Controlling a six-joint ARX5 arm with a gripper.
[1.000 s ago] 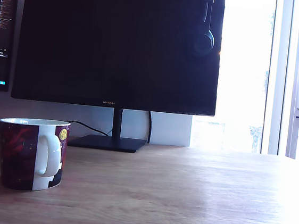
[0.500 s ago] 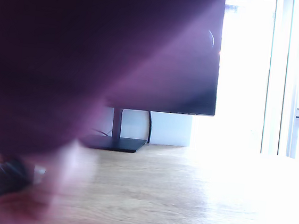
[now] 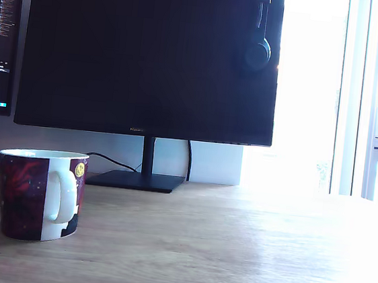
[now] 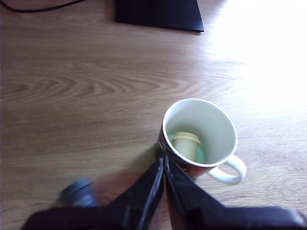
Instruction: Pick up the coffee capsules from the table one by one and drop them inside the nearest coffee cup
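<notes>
The coffee cup (image 3: 40,195), dark maroon with a white handle and white rim, stands on the wooden table (image 3: 231,254) at the exterior view's left. In the wrist view I look down into the coffee cup (image 4: 211,132), and a cream-yellow coffee capsule (image 4: 185,142) lies inside it on the bottom. My gripper (image 4: 163,165) hangs above the table well clear of the cup's rim, its two black fingers pressed together with nothing between them. The gripper does not show in the exterior view.
A large dark monitor (image 3: 150,56) on a black stand (image 3: 137,180) stands behind the cup, its base (image 4: 158,13) also in the wrist view. A second screen (image 3: 0,34) is at the far left. Bright window glare washes out the exterior view's right.
Half a second ago a dark blurred mass covered most of the exterior view; it is gone now, and the scene looks as it did one second ago. The cup has not moved.
</notes>
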